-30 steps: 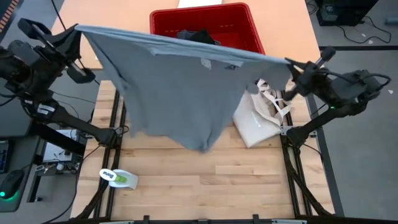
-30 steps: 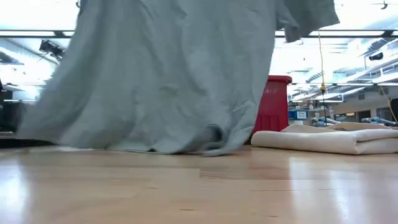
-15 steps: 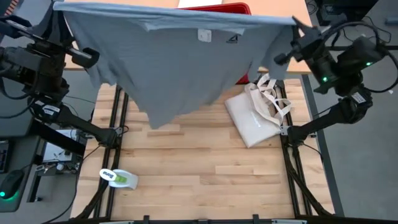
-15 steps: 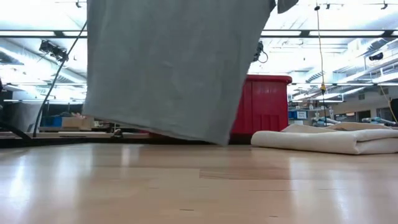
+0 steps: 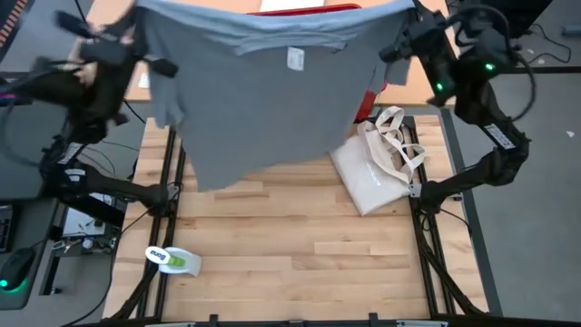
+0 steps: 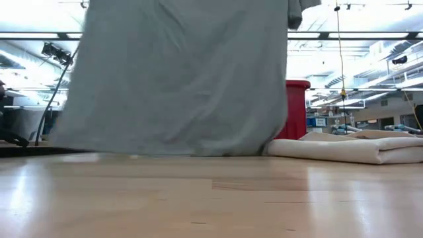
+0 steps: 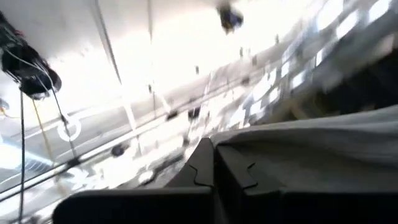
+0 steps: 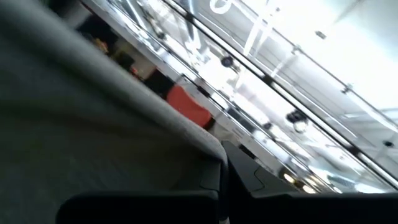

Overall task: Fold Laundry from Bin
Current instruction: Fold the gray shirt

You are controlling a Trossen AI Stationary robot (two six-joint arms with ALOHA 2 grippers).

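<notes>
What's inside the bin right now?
Can't tell: the grey T-shirt, held up by both grippers, hides nearly all of the bin. Only its red rim and a corner show.

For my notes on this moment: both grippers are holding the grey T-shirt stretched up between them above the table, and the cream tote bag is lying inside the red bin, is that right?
Not quite. The tote bag lies on the table, beside the bin, not inside it; the high view shows this. The rest holds: the left gripper and right gripper hold the grey T-shirt stretched between them above the table.

Dark jointed arms, black cables, green indicator lights.
</notes>
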